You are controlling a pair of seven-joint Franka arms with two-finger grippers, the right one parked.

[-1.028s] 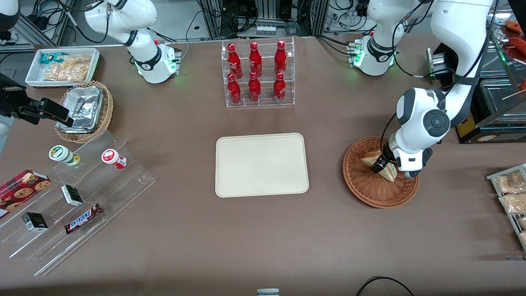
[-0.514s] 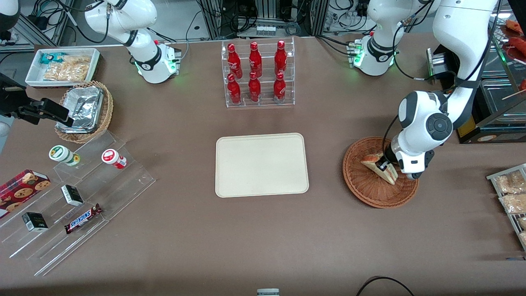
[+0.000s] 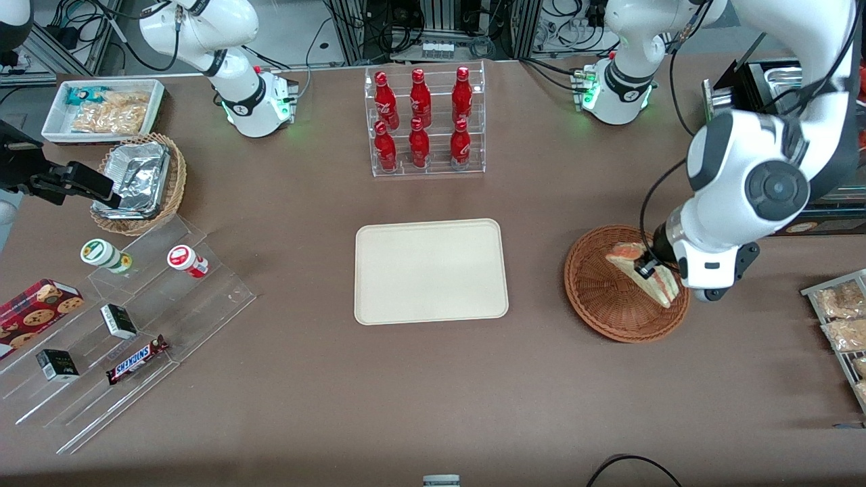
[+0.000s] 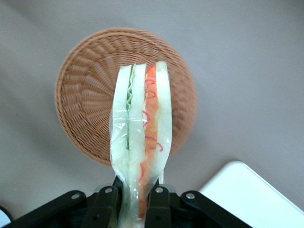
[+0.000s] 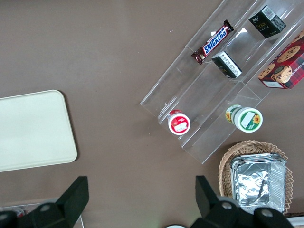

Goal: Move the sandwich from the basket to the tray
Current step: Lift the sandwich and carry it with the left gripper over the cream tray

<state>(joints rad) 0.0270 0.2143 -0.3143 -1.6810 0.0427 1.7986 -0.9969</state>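
Above the basket (image 3: 612, 297), the gripper (image 4: 137, 199) jaws pinch the middle of the wrapped sandwich (image 4: 140, 142); fast travel toward the tray (image 3: 430, 270) may cause slippage.

the round reddish-brown woven wicker basket (image 3: 612, 304) has a rough, ribbed weave with a dull sheen. above it the black plastic tool (image 4: 137, 199) of the left arm, matt and hard-looking, pinches the triangular white-bread sandwich (image 4: 140, 142), which is wrapped in clear, glossy, crinkled plastic film; the bread under the film looks soft and pale. the flat cream-beige rectangular tray (image 3: 431, 270), lying toward the parked arm's end from the basket, is smooth and matt, apparently plastic. the brown surface (image 3: 406, 406) under the basket is matt and even, like cloth or paper. the working arm's white shell (image 3: 744, 189) over the basket is glossy moulded plastic.
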